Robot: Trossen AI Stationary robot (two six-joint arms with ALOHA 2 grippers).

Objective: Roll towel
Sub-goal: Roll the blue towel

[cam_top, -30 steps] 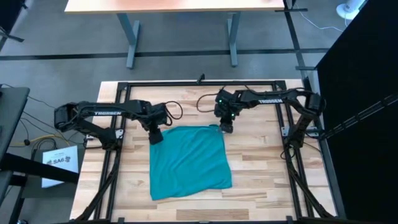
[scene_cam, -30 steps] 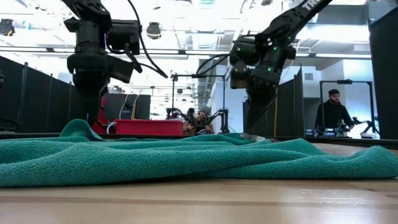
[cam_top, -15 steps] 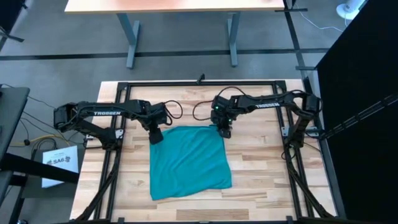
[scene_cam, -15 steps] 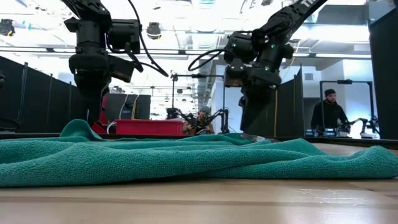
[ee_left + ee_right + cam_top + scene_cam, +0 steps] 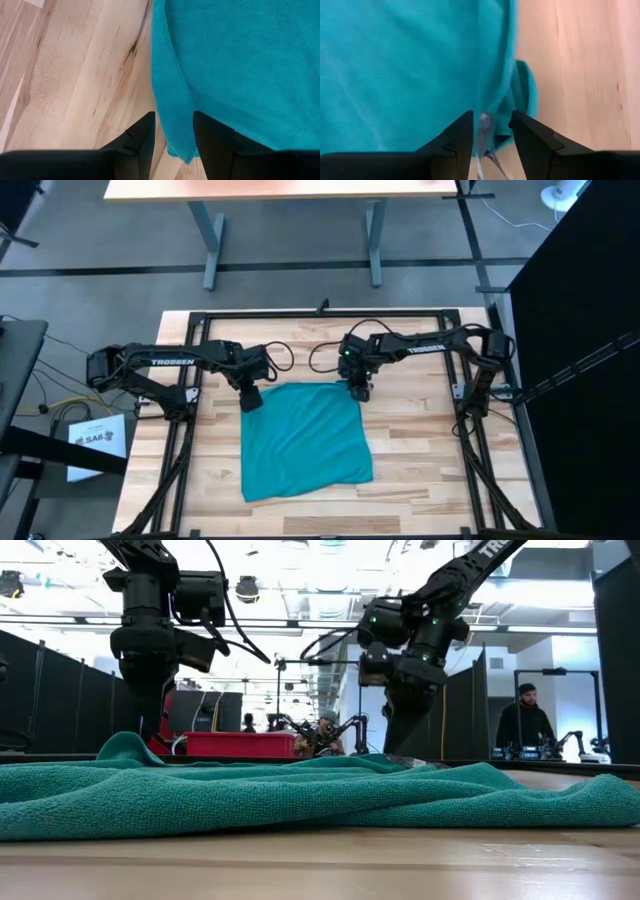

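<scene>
High view: the towel [image 5: 304,441] lies spread flat on the wooden table [image 5: 420,450], roughly in the middle. The left gripper [image 5: 250,399] stands at the towel's far left corner; the right gripper [image 5: 359,389] stands at its far right corner.

Low view: the towel [image 5: 300,795] runs across the table as a low rumpled band. Both arms come down behind it to its far edge. A person [image 5: 526,725] stands in the room beyond.

Left wrist view: the left gripper [image 5: 174,137] has its jaws a narrow gap apart, straddling the towel's hemmed edge [image 5: 172,115] at the corner. Whether they press the cloth cannot be told.

Right wrist view: the right gripper [image 5: 491,132] has its jaws a narrow gap apart, with the bunched towel corner [image 5: 517,95] between them; grip cannot be told.
</scene>
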